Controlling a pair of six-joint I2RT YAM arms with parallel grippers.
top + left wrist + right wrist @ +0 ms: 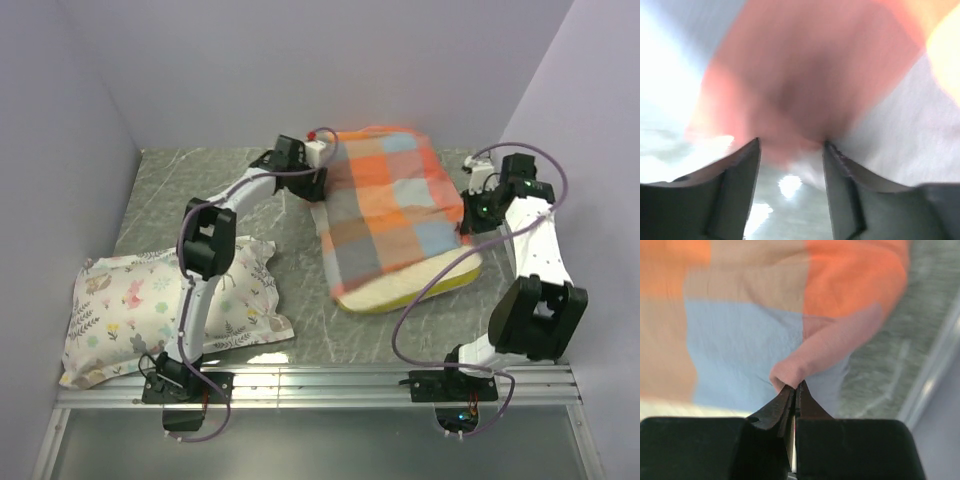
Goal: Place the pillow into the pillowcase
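On the grey marbled table, a little right of centre, lies the large plain cream-white pillow with a yellow band along its edge. Most of it is covered by the big soft cloth pillowcase in orange, peach, grey-blue and cream checks. Only the pillow's near edge and near right corner stick out from under the cloth, towards the arms. The left gripper is stretched far across the table to the case's far left corner. From its own camera the two dark fingers stand spread apart, with a blurred bunch of orange cloth right at their tips. The picture is too smeared to tell whether they touch it. The right gripper sits at the case's right edge. Seen close up, its fingertips are pressed together on a small raised fold of the pillowcase, pinched where the blue and orange checks meet. Well off to the left, by the left arm's base, a white pillow printed with flowers and deer lies flat, apart from the rest. A metal rail runs along the near edge.
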